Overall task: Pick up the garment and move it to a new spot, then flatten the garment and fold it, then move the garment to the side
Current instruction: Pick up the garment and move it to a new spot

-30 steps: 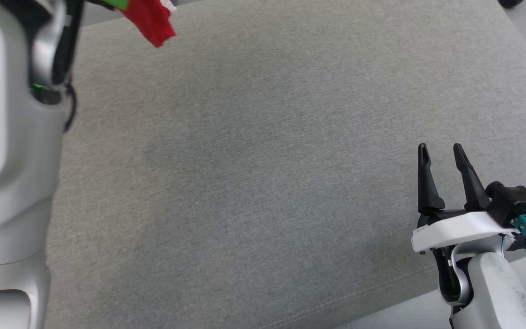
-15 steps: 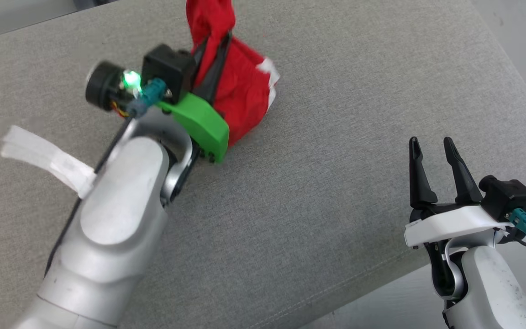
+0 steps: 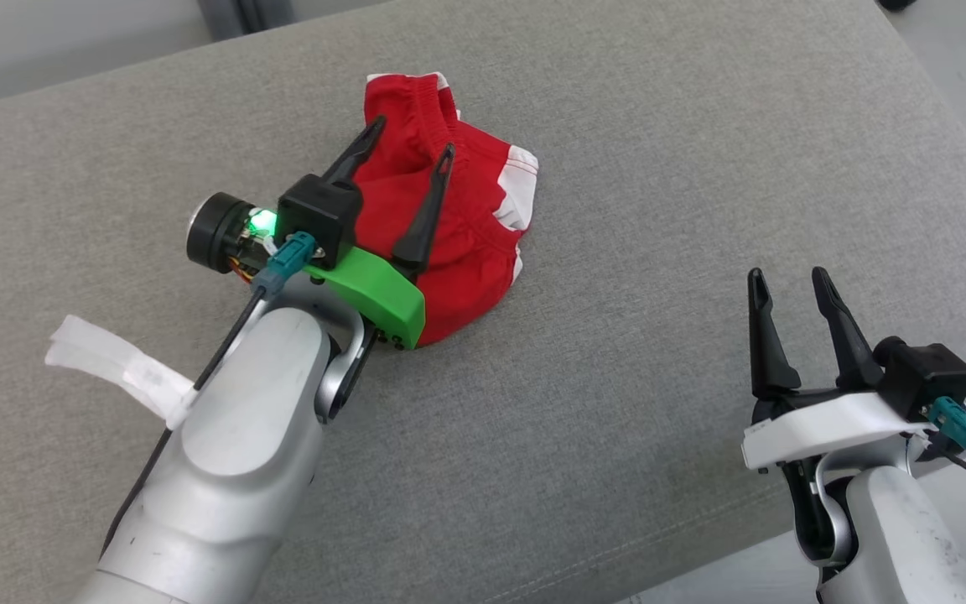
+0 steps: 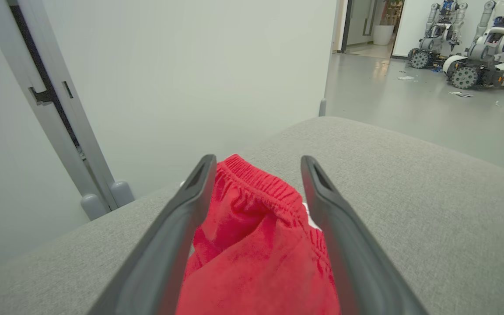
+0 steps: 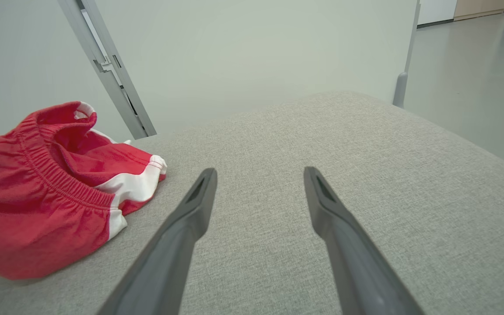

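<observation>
Red garment (image 3: 470,252) crumpled, long axis 12–6, waistband at 12, left hand (image 3: 412,136) wide astride it, right hand (image 3: 786,274) wide

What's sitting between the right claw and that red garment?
Nothing: just bare grey cushion between the right claw and the red garment, as the head view shows.

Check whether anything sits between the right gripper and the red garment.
Nothing visible does. Bare grey cushion lies between the right gripper and the white-trimmed edge of the garment. The left gripper is open, with its fingers straddling the garment from the other side, not across that path.
</observation>
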Motion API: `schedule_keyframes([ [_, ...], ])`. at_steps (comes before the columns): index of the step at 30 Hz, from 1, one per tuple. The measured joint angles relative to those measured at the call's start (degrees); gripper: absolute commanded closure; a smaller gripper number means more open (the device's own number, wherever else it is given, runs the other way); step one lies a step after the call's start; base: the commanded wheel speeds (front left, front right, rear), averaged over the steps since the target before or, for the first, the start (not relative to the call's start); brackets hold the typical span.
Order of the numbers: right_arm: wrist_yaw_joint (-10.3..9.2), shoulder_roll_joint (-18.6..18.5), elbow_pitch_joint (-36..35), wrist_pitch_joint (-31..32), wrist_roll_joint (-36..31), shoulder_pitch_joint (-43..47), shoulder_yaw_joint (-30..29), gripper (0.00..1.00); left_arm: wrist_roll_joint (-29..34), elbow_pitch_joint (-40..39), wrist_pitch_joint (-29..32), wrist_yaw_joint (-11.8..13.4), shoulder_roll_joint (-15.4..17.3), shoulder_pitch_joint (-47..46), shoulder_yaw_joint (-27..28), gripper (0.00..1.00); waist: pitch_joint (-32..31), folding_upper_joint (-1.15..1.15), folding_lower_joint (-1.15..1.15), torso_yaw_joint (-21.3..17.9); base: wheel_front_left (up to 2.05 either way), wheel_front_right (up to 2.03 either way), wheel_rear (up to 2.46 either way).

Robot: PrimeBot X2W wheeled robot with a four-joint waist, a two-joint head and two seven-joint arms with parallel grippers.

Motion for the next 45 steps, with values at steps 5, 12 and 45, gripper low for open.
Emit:
schedule_keyframes([
  [5, -0.01, 0.0, -0.9, 0.0, -1.6, 1.7, -0.5, 0.0, -0.9, -2.4, -1.7, 2.0, 1.1, 1.5, 2.8, 0.0, -2.6, 0.0, 0.0, 2.6, 0.0, 0.0, 0.0],
  [12, -0.01, 0.0, -1.3, 0.0, -2.9, 3.3, -0.6, 0.0, -1.6, -8.3, -2.3, 4.4, 5.2, 7.8, 8.0, 0.0, -5.7, 0.0, 0.0, 7.2, 0.0, 0.0, 0.0],
  [45, -0.01, 0.0, -3.0, 1.9, -5.2, 8.6, 2.4, 0.0, -1.5, -24.9, -2.4, 6.4, 6.4, 41.1, 23.6, 0.0, -15.0, 0.0, 0.0, 16.1, 0.0, 0.0, 0.0],
])
